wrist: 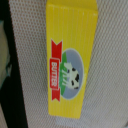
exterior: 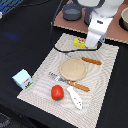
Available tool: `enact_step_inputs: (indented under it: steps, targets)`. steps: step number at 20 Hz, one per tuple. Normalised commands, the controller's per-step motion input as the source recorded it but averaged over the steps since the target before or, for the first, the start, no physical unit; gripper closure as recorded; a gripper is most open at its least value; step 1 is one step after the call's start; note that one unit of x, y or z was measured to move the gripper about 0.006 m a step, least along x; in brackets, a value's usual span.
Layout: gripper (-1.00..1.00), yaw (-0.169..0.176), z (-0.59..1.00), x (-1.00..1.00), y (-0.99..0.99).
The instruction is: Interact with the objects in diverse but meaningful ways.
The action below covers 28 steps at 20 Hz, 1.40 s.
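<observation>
The arm stands low over the far edge of the woven mat (exterior: 45,75), right above the yellow butter box (exterior: 79,42). In the wrist view the butter box (wrist: 70,60) fills most of the picture and lies flat on the mat, with its red label and a small cow picture facing up. It is not possible to tell from either view if the gripper is open or closed, or if it touches the box already.

The other objects seem untouched. The red pepper (exterior: 57,92) lies near the front of the mat, the white piece (exterior: 75,97) just beside it, and the white carton (exterior: 22,79) stands at the edge toward the exterior view's left. The plate (exterior: 73,68) sits in the middle.

Judging from this, the task is at an early point: the arm is approaching the box, probably to grasp it, and all the rest is left to do.
</observation>
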Motion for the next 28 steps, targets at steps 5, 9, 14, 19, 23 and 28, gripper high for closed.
enact_step_inputs:
  steps: [5,9,14,19,23,28]
  targets:
    - [1.00,0.030,-0.47,-0.75,0.03]
    - [1.00,0.033,-0.46,-0.72,0.02]
    - [1.00,0.039,-0.34,-0.69,0.01]
    - [1.00,0.048,-0.23,-0.69,0.01]
    - [1.00,0.031,0.14,-0.86,0.06]
    - [1.00,0.000,0.43,-1.00,0.10]
